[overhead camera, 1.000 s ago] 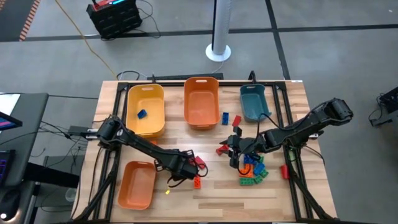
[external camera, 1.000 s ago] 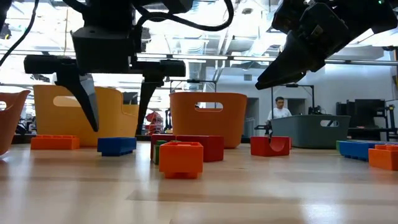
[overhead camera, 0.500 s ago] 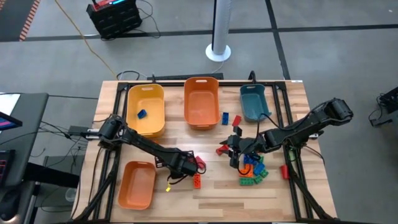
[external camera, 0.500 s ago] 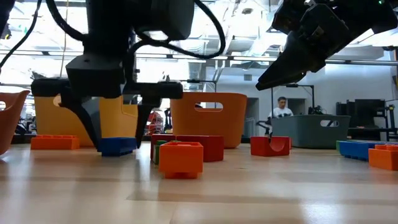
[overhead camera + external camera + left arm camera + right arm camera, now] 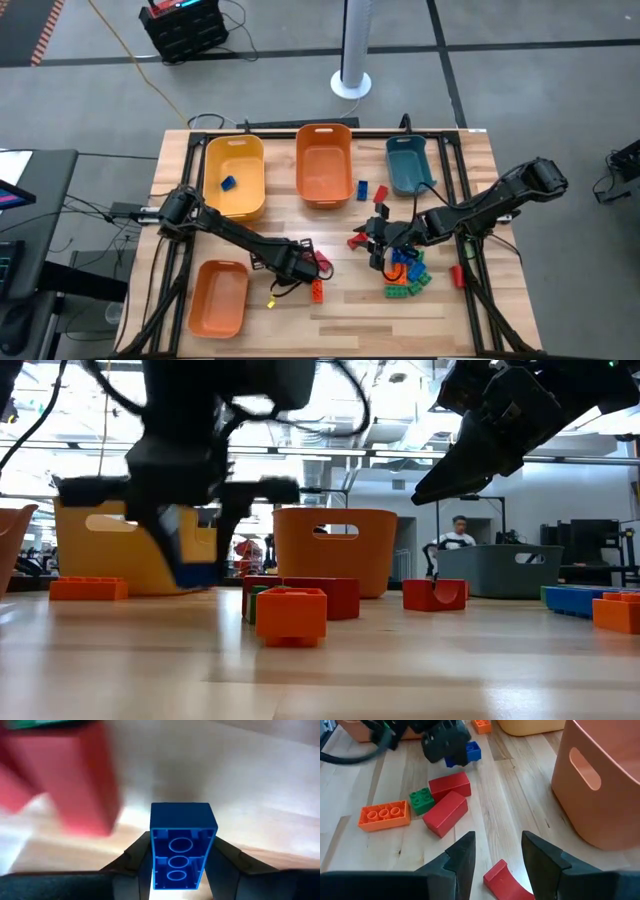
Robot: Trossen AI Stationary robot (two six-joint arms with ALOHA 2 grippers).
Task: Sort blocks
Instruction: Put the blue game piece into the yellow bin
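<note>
Wood counter (image 5: pixel 340 305), bins along 12 o'clock edge. Left pincer (image 5: pixel 182 865) closed on blue block (image 5: pixel 181 842), block sits between fingers, long axis running straight out ahead of pincer (studs face away, hollow underside toward wrist camera). Low view: block appears lifted off counter. Yellow bin (image 5: pixel 233 176), already holding blue block, lies at 11 o'clock from pincer; left arm nearer. Right pincer (image 5: pixel 496 851) partly open, empty, hovering over red block (image 5: pixel 502 879).

Grey floor (image 5: pixel 520 90) around the wooden table (image 5: pixel 480 300), white pole base (image 5: pixel 351 84), black equipment box (image 5: pixel 185 25).
</note>
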